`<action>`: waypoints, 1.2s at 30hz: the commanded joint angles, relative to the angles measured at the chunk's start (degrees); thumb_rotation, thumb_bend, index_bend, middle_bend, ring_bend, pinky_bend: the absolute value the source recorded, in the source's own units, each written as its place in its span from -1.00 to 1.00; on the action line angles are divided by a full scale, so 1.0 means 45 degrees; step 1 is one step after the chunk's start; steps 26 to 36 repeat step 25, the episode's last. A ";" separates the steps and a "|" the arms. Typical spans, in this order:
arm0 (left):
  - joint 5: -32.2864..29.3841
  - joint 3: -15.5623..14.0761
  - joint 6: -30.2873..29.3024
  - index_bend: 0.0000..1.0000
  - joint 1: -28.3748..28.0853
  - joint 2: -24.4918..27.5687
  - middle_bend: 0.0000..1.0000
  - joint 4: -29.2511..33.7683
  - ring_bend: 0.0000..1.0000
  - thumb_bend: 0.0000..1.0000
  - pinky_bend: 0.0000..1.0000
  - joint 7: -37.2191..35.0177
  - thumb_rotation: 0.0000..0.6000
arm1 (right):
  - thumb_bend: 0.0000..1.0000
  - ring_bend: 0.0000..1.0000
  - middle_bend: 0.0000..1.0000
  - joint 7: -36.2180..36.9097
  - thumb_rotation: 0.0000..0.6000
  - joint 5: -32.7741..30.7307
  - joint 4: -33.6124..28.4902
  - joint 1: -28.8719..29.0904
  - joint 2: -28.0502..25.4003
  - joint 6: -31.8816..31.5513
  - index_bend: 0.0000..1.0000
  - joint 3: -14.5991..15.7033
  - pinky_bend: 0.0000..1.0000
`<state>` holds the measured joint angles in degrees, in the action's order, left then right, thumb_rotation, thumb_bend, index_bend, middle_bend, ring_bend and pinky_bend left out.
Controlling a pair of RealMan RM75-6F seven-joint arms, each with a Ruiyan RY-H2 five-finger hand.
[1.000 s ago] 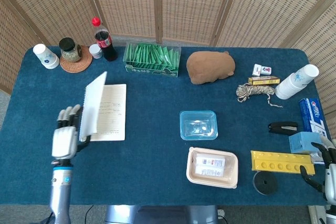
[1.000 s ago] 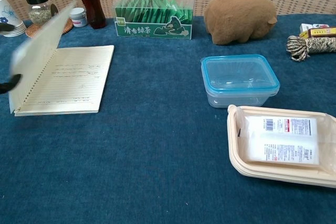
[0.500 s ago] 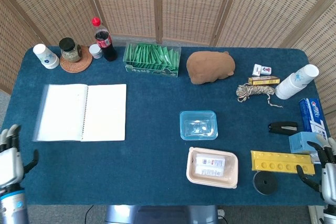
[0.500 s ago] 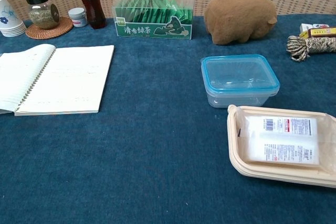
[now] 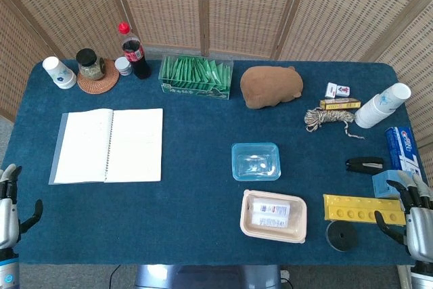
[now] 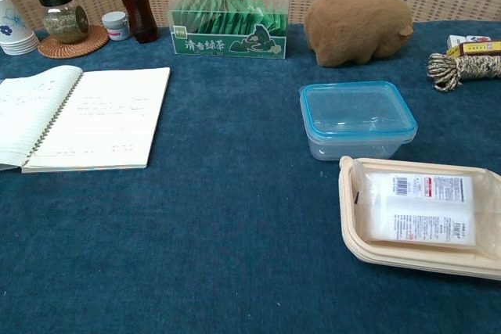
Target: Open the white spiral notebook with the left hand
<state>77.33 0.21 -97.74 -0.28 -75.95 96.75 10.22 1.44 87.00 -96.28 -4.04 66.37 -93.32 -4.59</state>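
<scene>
The white spiral notebook [image 5: 108, 145] lies open and flat on the blue table, left of centre, its lined pages facing up; the chest view shows the notebook [image 6: 86, 119] at the left edge. My left hand [image 5: 8, 208] hangs off the table's front left corner, fingers apart, holding nothing, well clear of the notebook. My right hand [image 5: 414, 214] sits at the front right corner, fingers spread and empty. Neither hand appears in the chest view.
Along the back stand a paper cup [image 5: 59, 72], a jar on a coaster [image 5: 90, 64], a cola bottle [image 5: 135, 51], a green tea box [image 5: 196, 77] and a brown plush [image 5: 270, 86]. A blue-lidded container [image 5: 256, 161], a tray [image 5: 273, 216] and a yellow block [image 5: 364, 209] sit to the right.
The left hand let go of the raised cover and withdrew to the front left corner. The cover fell open flat, and the notebook has settled. The right hand shifted slightly.
</scene>
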 commanded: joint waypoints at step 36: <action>0.1451 -0.0983 0.1310 -0.58 0.0321 0.1447 -0.82 0.0513 -1.00 -0.27 -1.00 -0.0285 1.00 | -0.39 -0.92 -0.71 -0.1395 1.00 -0.0326 -0.0897 0.0688 0.0128 0.0994 -0.56 -0.0065 -0.76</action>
